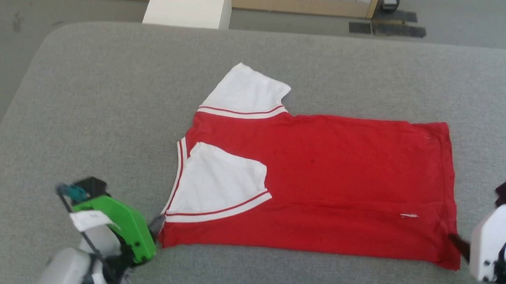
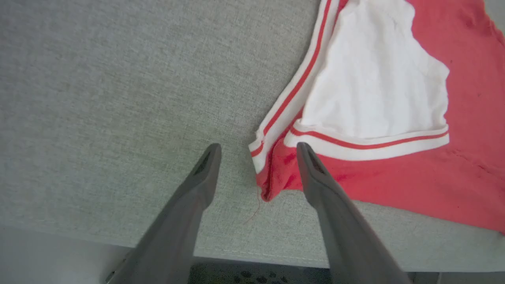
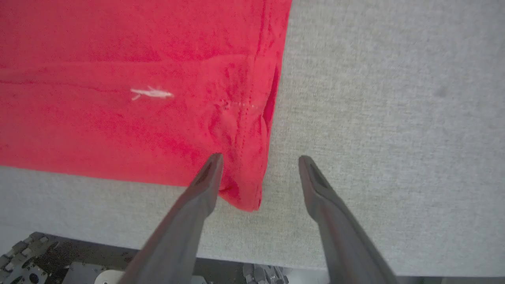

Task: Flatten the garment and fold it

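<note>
The garment, a red T-shirt with white sleeves, lies flat on the grey table, collar end to the left and hem to the right. Its near long edge is folded over, with one white sleeve lying on the red body and the other sleeve sticking out at the far side. My left gripper stands open over the near left corner, which lies loose between the fingers. My right gripper is open at the near right hem corner, holding nothing.
The table's near edge runs just below both grippers. Beyond the far edge stand a white block and a wooden frame on the floor. Bare grey cloth surrounds the shirt.
</note>
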Robot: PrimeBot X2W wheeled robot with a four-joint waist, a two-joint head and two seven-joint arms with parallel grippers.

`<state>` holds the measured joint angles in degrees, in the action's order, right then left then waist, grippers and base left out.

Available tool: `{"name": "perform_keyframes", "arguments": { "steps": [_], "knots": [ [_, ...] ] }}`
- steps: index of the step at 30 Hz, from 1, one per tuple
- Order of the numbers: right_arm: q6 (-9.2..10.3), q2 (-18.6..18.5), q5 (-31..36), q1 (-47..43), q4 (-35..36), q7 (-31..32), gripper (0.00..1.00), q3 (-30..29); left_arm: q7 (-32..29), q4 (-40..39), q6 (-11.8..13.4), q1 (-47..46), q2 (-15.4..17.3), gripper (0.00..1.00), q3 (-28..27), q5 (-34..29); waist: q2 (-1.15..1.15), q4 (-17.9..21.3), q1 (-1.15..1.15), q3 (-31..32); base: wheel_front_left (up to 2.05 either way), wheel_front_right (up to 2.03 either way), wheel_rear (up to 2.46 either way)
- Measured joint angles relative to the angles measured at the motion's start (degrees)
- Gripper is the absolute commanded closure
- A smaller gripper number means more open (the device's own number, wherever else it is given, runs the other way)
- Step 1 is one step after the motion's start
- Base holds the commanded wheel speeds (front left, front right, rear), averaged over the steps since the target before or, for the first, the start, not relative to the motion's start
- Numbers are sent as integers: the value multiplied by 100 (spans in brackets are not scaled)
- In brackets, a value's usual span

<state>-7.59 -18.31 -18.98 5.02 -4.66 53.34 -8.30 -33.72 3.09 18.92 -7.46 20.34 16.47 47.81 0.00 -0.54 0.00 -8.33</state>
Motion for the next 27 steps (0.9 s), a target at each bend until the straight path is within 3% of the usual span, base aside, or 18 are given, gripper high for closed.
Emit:
{"name": "perform_keyframes", "arguments": {
  "steps": [4,9,14,20,27],
  "knots": [
    [0,-90,-174,200,359,-26,0,-192,-92,-593,82,-70,225,0,-214,13,0,43,0,176,0,0,0],
    [1,-126,-148,563,658,-456,0,-542,558,-949,44,-482,305,0,-461,-240,0,106,0,293,0,0,0],
    [1,-71,60,906,646,-1510,0,-735,1805,-817,-391,-895,141,0,-469,-677,0,119,0,193,0,0,0],
    [1,18,171,1092,385,-2781,0,-717,3427,-131,-1054,-1258,-74,0,-276,-1195,0,106,0,-53,0,0,0],
    [1,-75,35,1290,108,-3672,0,-500,4355,634,-1319,-1701,-325,0,-91,-1480,0,96,0,-447,0,0,0]
  ]
}}
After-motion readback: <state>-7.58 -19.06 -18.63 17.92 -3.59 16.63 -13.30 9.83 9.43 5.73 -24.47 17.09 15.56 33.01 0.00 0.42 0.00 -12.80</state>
